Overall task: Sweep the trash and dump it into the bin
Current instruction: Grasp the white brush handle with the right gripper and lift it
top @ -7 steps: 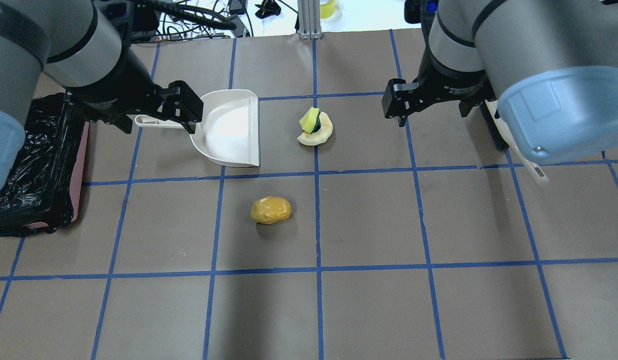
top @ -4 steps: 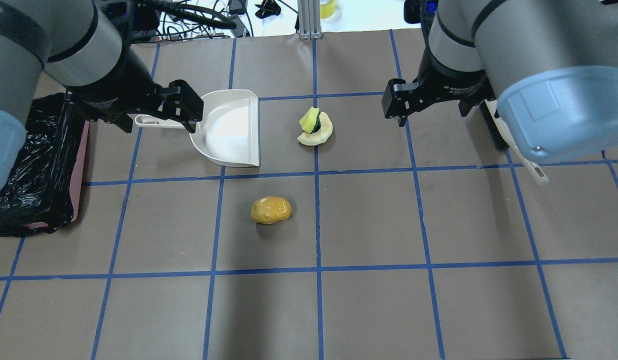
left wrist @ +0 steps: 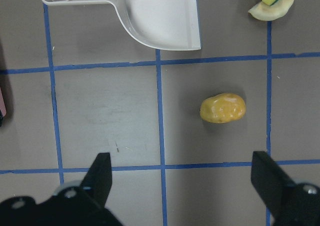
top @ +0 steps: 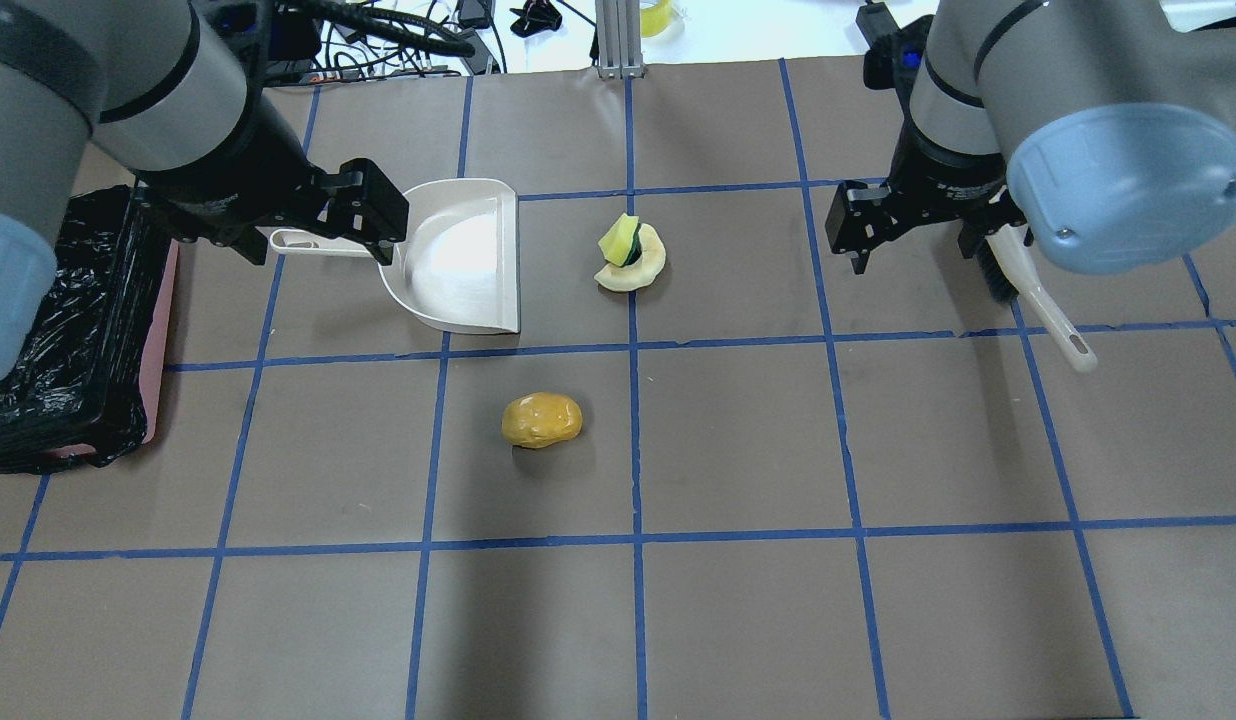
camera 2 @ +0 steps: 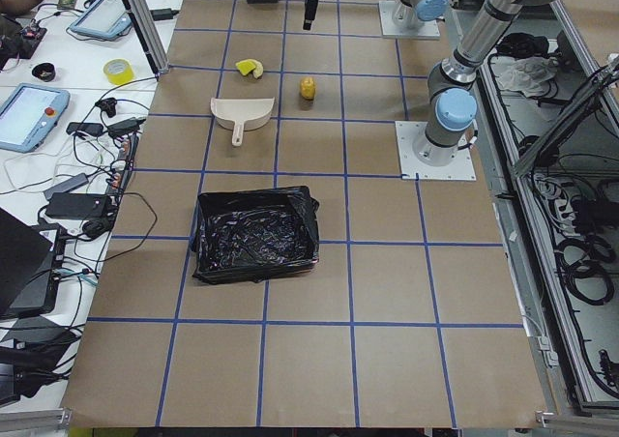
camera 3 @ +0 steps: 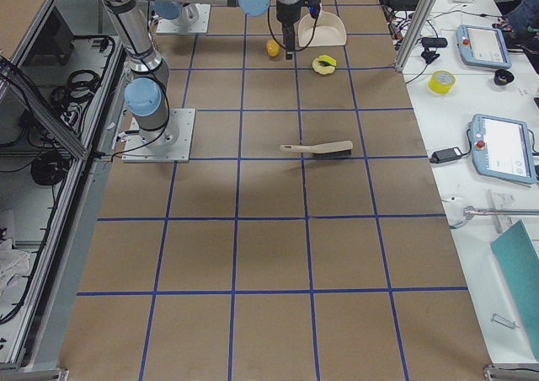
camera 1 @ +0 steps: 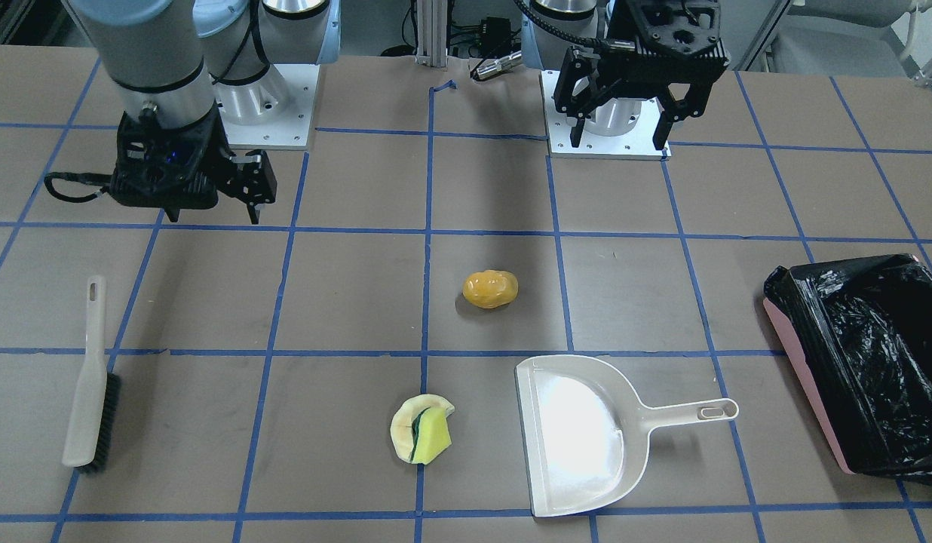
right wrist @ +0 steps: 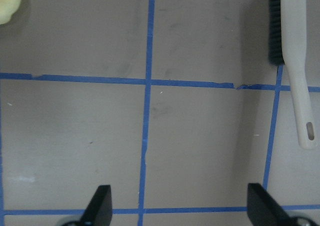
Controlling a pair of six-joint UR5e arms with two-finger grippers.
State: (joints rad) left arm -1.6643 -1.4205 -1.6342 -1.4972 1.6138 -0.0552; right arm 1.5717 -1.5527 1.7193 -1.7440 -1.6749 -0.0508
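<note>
The trash lies on the brown table: a glossy orange lump (top: 542, 420) (camera 1: 490, 289) (left wrist: 223, 108) near the middle, and a pale yellow slice (top: 643, 272) (camera 1: 400, 424) with a yellow-green sponge wedge (top: 618, 238) (camera 1: 434, 439) resting on it. The pink bin (top: 68, 330) (camera 1: 866, 354) with its black bag stands at the left end. My left gripper (top: 318, 245) (camera 1: 619, 136) (left wrist: 182, 186) is open and empty, held high above the table. My right gripper (top: 910, 240) (camera 1: 210, 215) (right wrist: 180, 203) is open and empty, also high above the table.
A cream-white dustpan (top: 463, 255) (camera 1: 579, 437) (left wrist: 160, 16) lies flat between the bin and the slice, handle toward the bin. A cream hand brush (top: 1028, 290) (camera 1: 89, 392) (right wrist: 292, 61) lies at the right end. Blue tape lines grid the table.
My right arm has moved to the right, toward the brush. The left arm and all things on the table have stayed put.
</note>
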